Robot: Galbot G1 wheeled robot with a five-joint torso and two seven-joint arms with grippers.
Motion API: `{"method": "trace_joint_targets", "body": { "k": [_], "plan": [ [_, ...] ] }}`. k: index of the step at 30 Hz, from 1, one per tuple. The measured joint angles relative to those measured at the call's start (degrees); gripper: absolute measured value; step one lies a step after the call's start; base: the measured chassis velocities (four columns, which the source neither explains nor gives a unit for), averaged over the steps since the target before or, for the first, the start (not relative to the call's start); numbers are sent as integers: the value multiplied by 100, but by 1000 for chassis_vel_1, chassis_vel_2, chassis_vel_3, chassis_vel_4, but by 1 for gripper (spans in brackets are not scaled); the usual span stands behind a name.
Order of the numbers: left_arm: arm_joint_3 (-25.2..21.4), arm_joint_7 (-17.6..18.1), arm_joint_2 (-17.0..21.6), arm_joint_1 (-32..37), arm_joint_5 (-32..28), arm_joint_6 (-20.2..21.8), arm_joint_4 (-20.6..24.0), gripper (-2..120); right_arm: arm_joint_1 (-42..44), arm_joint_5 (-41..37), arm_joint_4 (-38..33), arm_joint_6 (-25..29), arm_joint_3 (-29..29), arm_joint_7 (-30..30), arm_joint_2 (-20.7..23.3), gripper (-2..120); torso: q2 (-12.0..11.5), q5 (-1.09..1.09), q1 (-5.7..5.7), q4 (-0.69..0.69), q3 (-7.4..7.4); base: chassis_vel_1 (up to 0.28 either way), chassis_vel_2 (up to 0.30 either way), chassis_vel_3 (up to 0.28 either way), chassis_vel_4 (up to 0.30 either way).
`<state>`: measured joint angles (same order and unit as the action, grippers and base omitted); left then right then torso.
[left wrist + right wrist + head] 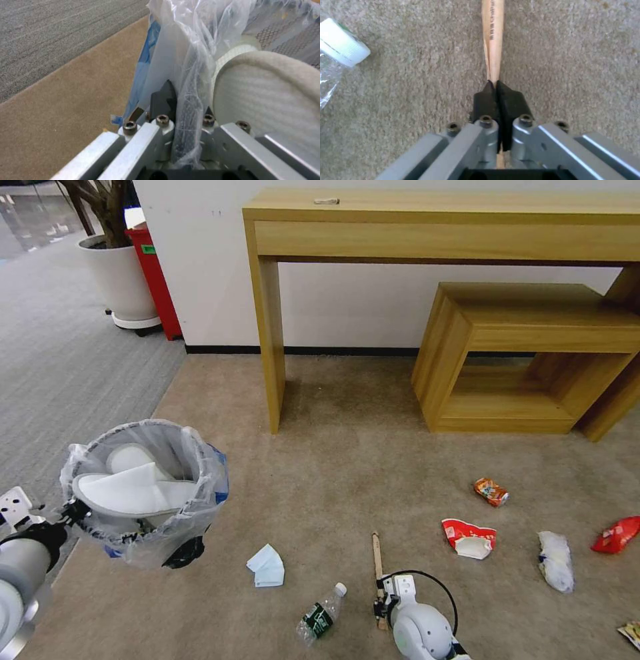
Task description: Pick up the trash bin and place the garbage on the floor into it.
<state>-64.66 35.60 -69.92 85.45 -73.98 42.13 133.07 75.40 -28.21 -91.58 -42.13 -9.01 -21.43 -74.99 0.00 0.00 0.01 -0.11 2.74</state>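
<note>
The bin (143,493), lined with a clear bag (193,50), is held off the floor (347,467) at the robot's left, mouth up, so that litter can be dropped in from above. Two white slippers (137,488) already lie inside. The left gripper (185,117) is clamped on the bin's near rim, pinching wall and bag together between its pads; one slipper presses close beside it. On the floor just right of the bin lie a pale-blue mask (267,567) and a bottle (321,615). Next to the bottle lies a wooden stick (378,560), flat on the carpet. The right gripper (495,86) is down at the stick's near end, its pads drawn together on the thin wood, a narrow grip suited to lifting it. Wrappers (470,538) and a crushed can (491,491) lie farther right, well apart, not yet collected.
</note>
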Motion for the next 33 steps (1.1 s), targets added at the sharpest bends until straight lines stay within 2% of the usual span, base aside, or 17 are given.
{"method": "trace_joint_targets", "body": {
  "k": [13, 17, 19, 20, 24, 26, 27, 29, 30, 31, 33],
  "plan": [
    [88, -1, -10, -32, 58, 0, -41, 0, -31, -17, -65, 21, 29, 65, 98, 0, 0, 0, 0, 0, 0, 0, 0, 0, 0],
    [182, -1, -23, -31, 147, 0, -34, 0, 53, 74, -317, 254, 4, 188, 176, 0, 0, 0, 0, 0, 0, 0, 0, 0, 0],
    [244, -1, -28, -17, 185, 0, -12, 0, 110, 166, -492, 505, -39, 321, 236, 0, 0, 1, 0, 0, 0, 0, 0, 0, 0],
    [364, -1, -30, 19, 210, 0, 45, 0, 189, 244, -828, 914, -147, 548, 328, 0, 0, 1, 0, 0, 0, 0, 0, 0, 0],
    [483, 4, -27, 53, 225, 0, 99, 0, 237, 247, -1113, 1310, -249, 800, 421, 0, 0, 1, 0, 0, 0, 0, 0, 0, 0],
    [661, 23, 11, 103, 235, 0, 171, 0, 263, 205, -1555, 2040, -423, 1321, 683, 0, 0, 0, 0, 0, 0, 0, 0, 0, 0],
    [661, 23, 11, 103, 235, 0, 171, 0, 263, 205, -1555, 2040, -423, 1321, 683, 0, 0, 0, 0, 0, 0, 0, 0, 0, 0],
    [773, 58, 50, 129, 171, 0, 218, 0, 242, 62, -1808, 2399, -510, 1645, 883, 0, 0, 1, 0, 0, 0, 0, 0, 0, 0],
    [852, 107, 83, 149, 59, 0, 252, 0, 194, -10, -1970, 2791, -572, 1978, 1028, 0, 0, 1, 0, 0, 0, 0, 0, 0, 0],
    [852, 107, 83, 149, 59, 0, 252, 0, 194, -10, -1970, 2791, -572, 1978, 1028, 0, 0, 1, 0, 0, 0, 0, 0, 0, 0],
    [937, 149, 120, 175, -34, 0, 284, 0, 154, -97, -2074, 3142, -602, 2338, 1152, 0, 0, 0, 0, 0, 0, 0, 0, 0, 0]
  ]
}}
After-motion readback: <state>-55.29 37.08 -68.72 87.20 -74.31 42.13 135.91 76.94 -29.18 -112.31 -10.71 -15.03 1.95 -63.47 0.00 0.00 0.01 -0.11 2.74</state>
